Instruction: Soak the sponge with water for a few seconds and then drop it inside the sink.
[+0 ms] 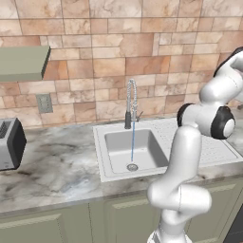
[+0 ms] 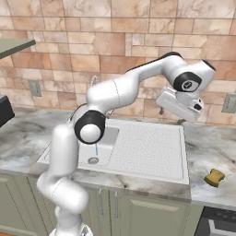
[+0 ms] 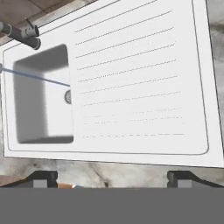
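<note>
Behind a marbled counter point(image 1: 57, 166) rises a wall of tan stone tiles point(image 1: 118, 52), and we take the sink point(image 2: 138, 159) as our landmark. From its coiled-spring tap point(image 1: 130, 102) the water point(image 1: 133, 142) falls in a thin pale-blue line to the drain point(image 1: 132, 167) in the basin. We see the sponge point(image 2: 214, 177) on the counter to the right of the sink, well past the drainboard's edge and near the counter's front. Our gripper point(image 3: 112, 177) hangs high above the drainboard point(image 3: 140, 74), its two dark fingertips point(image 3: 183, 178) spread wide apart with nothing between them. Left of the sink stands a toaster point(image 1: 9, 142), under a green shelf point(image 1: 23, 61).
</note>
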You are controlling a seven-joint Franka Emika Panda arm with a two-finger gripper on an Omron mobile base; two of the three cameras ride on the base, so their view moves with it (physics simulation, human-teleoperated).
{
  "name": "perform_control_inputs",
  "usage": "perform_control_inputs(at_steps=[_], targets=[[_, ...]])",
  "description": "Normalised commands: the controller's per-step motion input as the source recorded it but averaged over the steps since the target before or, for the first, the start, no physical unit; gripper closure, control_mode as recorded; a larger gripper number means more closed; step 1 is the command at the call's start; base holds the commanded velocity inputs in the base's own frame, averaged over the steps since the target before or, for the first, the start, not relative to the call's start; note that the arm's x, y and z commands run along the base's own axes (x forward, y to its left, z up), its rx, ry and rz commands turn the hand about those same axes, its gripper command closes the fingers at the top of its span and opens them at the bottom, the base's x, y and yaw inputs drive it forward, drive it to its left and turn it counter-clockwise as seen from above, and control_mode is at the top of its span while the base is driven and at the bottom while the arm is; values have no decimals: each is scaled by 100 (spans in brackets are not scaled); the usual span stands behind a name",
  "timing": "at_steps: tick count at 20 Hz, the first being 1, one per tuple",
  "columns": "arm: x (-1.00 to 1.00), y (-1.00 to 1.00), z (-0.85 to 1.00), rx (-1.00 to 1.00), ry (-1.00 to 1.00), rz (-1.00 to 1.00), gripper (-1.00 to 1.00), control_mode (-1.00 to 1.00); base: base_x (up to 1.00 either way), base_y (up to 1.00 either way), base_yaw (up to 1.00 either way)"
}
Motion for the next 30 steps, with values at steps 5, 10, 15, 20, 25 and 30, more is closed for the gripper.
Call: perform_control_inputs(at_steps=[5,10,15,20,25,30], targets=[[-19,-3,0,-12,-2,11,-100,-100,0,0,0],[-28,-3,-3,-11,-5,3,-100,-100,0,0,0],[-21,-15,-19,-3,0,0,-100,-100,0,0,0],[-22,-12,-24,0,0,0,-100,-100,0,0,0],[-18,-13,-21,-7,0,-2,-100,-100,0,0,0],[-25,-12,-31,-10,-4,-2,-100,-100,0,0,0]])
